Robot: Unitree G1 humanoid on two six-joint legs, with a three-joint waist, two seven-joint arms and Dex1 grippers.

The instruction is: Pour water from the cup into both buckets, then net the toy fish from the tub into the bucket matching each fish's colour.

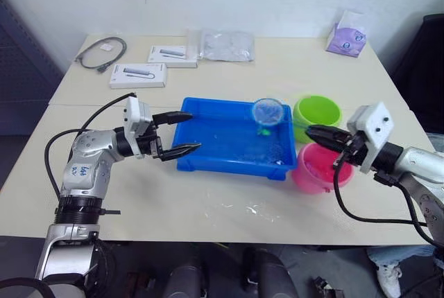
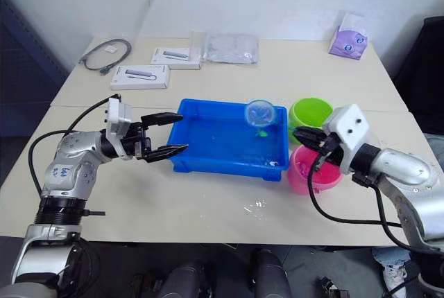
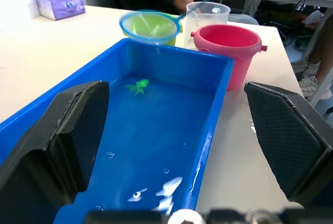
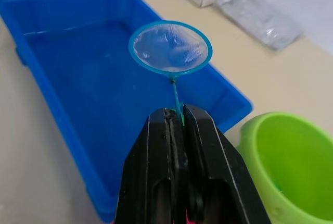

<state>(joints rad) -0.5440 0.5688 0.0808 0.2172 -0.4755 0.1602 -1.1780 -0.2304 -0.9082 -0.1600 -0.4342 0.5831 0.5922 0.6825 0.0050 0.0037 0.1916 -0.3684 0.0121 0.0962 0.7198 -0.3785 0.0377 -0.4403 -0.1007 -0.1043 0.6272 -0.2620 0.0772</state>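
Right end effector (image 4: 178, 117) is clamped tight on the thin handle of the net (image 4: 170, 47), and the blue hoop hangs above the far right corner of the tub (image 1: 208, 163), clear of the water. Mesh looks empty from here, though I can't be certain. Down below it, one green fish (image 3: 138, 85) sits in the water near that far right end. Light glints pale at the tub's near side.

Left end effector (image 1: 182, 133) is spread wide open, holding nothing, poised at the tub's left rim, both fingertips over the edge.

The green bucket (image 1: 317, 114) stands just right of the tub's far corner, the pink bucket (image 1: 316, 168) nearer, right beside the tub, and the clear cup (image 3: 207, 15) stands beyond the pink one in the left wrist view. Wet patches show on the worktop (image 1: 139, 187) in front of the tub.

My read: we're in the netting stage, with the green fish as the likely target. The risks? That handle is pinched far from the hoop, so it could twist or slide in the grip on the scoop. The fish lies close to the tub wall, so the hoop may hit the rim or simply nudge the fish away. On the lift, a tilted hoop could spill the fish onto the worktop, and with the pink bucket so close, a careless swing could drop it in the wrong one.
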